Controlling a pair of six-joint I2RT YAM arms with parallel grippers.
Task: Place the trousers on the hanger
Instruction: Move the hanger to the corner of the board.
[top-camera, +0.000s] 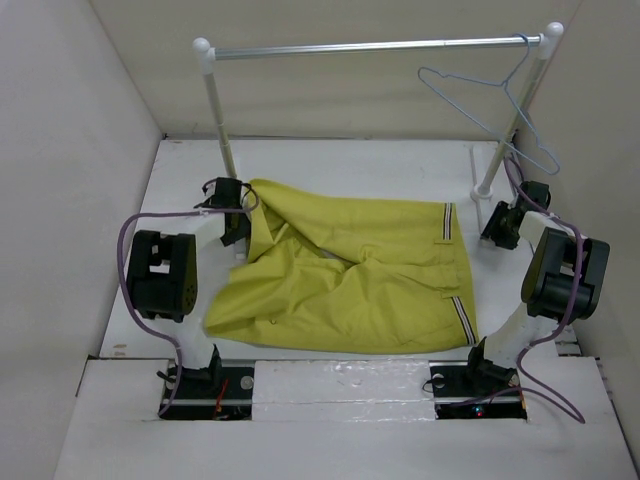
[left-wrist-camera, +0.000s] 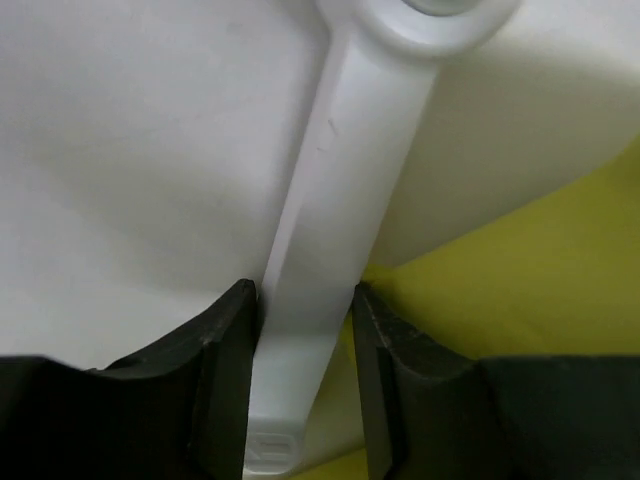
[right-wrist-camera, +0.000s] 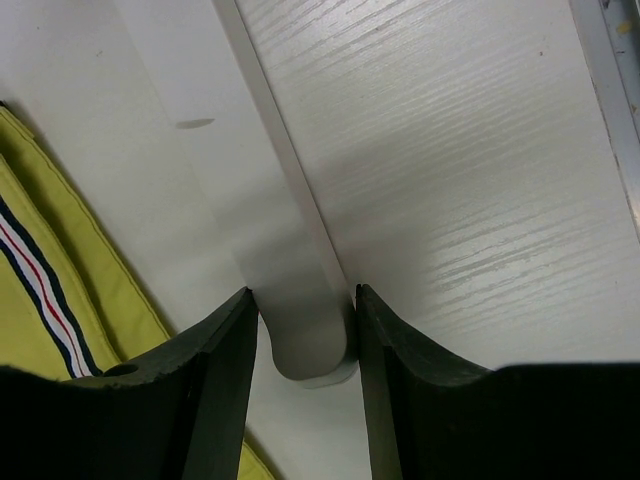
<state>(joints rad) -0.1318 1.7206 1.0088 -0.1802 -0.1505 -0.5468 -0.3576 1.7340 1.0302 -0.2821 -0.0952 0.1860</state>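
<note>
Left arm (top-camera: 160, 275) folded, elbow out to the left. Left hand (left-wrist-camera: 303, 300) low and pointing down, fingers pressed on both sides of a white foot bar (left-wrist-camera: 320, 200). Right arm (top-camera: 565, 268) mirrors it. Right hand (right-wrist-camera: 305, 300) low, fingers clamping the rounded bar end (right-wrist-camera: 300, 335).

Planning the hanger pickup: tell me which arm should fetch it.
Right. The hanger hangs at the right end of the rail, near the right pincer; the left pincer is beyond the trousers.
</note>
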